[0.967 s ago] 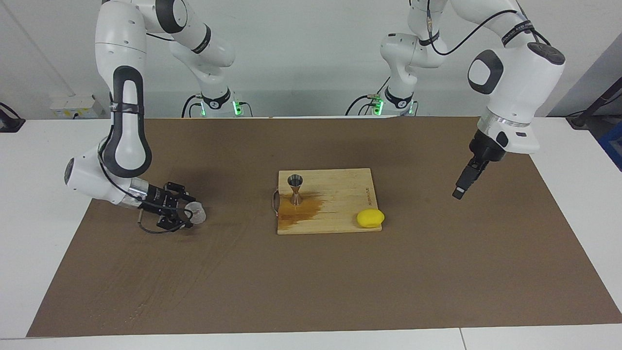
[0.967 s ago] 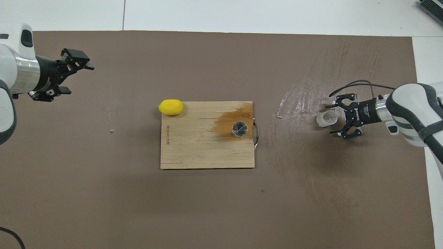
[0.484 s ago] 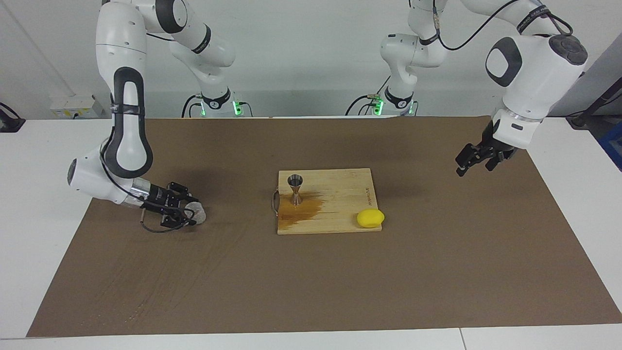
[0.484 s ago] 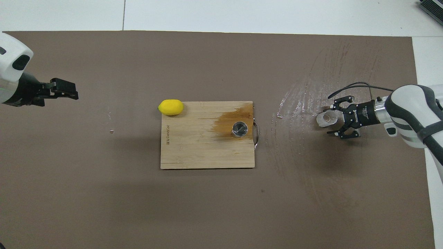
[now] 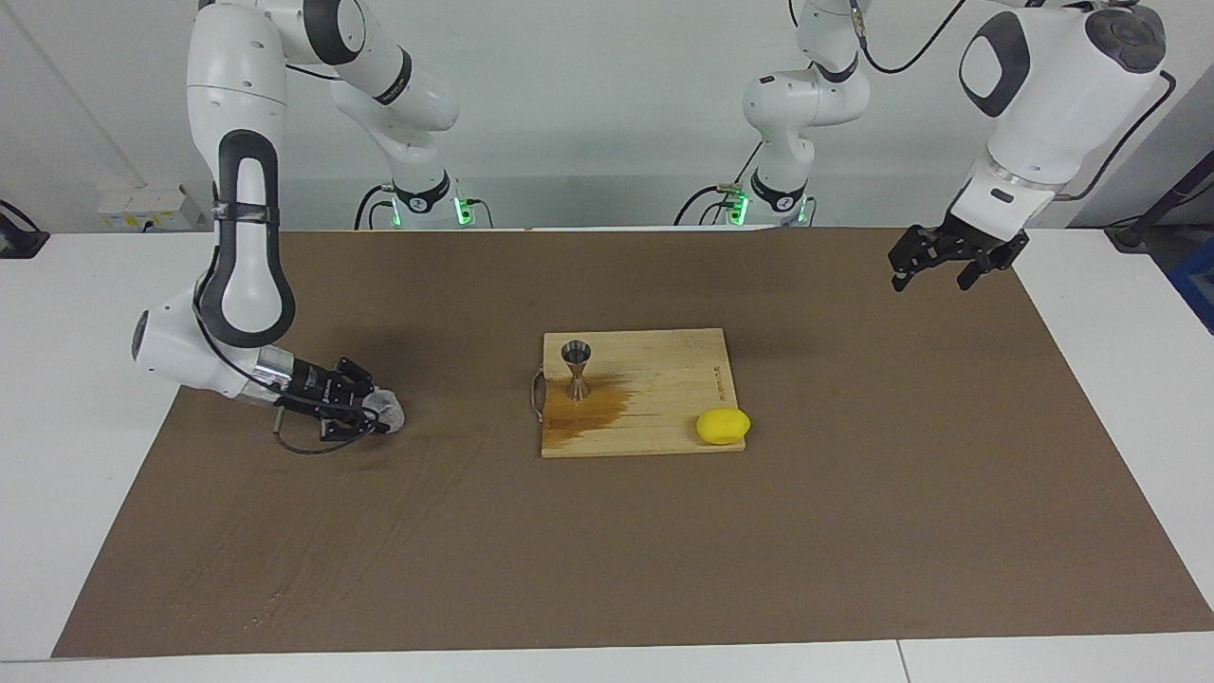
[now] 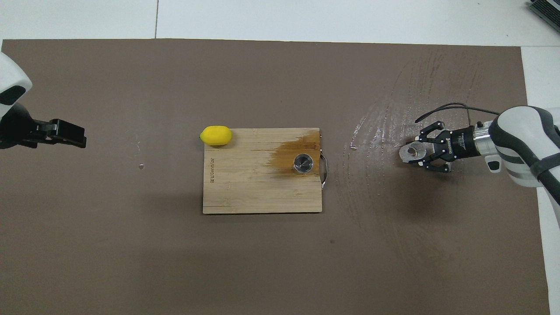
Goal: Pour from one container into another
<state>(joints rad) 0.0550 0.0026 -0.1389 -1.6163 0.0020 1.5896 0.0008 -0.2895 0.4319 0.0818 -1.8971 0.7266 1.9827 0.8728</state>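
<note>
The right gripper (image 5: 377, 414) has its fingers squeezed on the clear cup (image 5: 387, 412); the jigger (image 5: 576, 368) stands toward the right arm's end. The left gripper (image 5: 948, 258), fingers apart, is moving away.

The right gripper (image 6: 415, 152) lies low toward its own end of the mat, fingers closed around the clear cup (image 6: 411, 152). The steel jigger (image 6: 302, 163) stands on the stained cutting board (image 6: 245, 192), a lemon (image 6: 215, 135) touching the board's corner. The left gripper (image 6: 70, 135) hangs over bare mat (image 6: 175, 262).
</note>
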